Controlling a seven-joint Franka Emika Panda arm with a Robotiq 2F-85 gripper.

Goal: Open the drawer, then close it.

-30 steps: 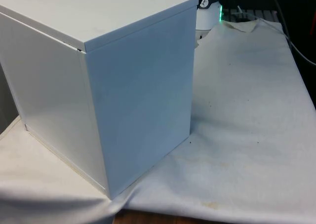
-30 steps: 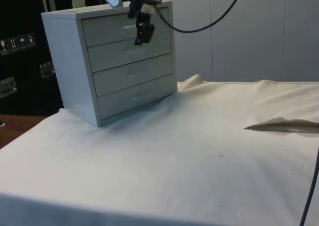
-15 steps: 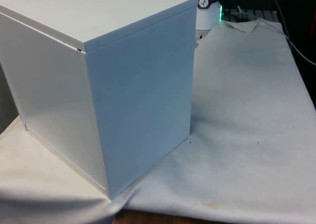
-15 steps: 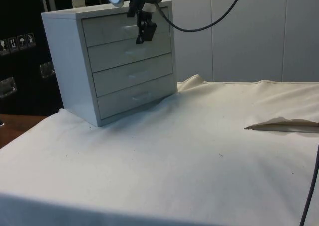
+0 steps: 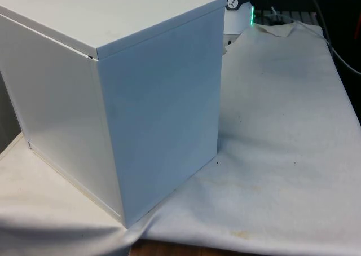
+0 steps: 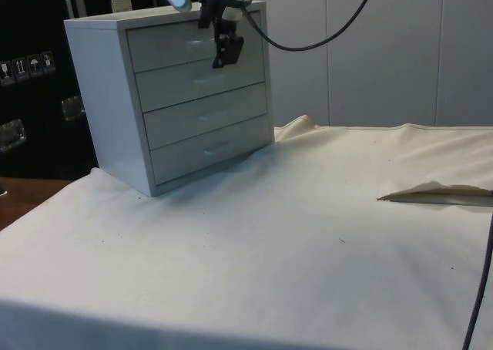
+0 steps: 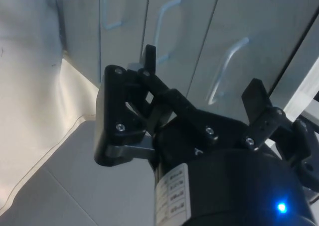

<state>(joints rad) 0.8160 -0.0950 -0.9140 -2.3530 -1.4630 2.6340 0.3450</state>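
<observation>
Black two-finger gripper (image 6: 226, 51) has shifted slightly at the same height vs 1 s ago, fingers spread w/ nothing held, at white four-drawer chest's (image 6: 173, 95) top drawer (image 6: 192, 45).

One white box-shaped wooden chest of drawers (image 6: 169, 95) on the white cloth-covered table (image 6: 308, 250); four drawers in the chest, one thin handle each, four handles.

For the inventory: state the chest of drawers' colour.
White, clearest in the side view: chest of drawers.
</observation>
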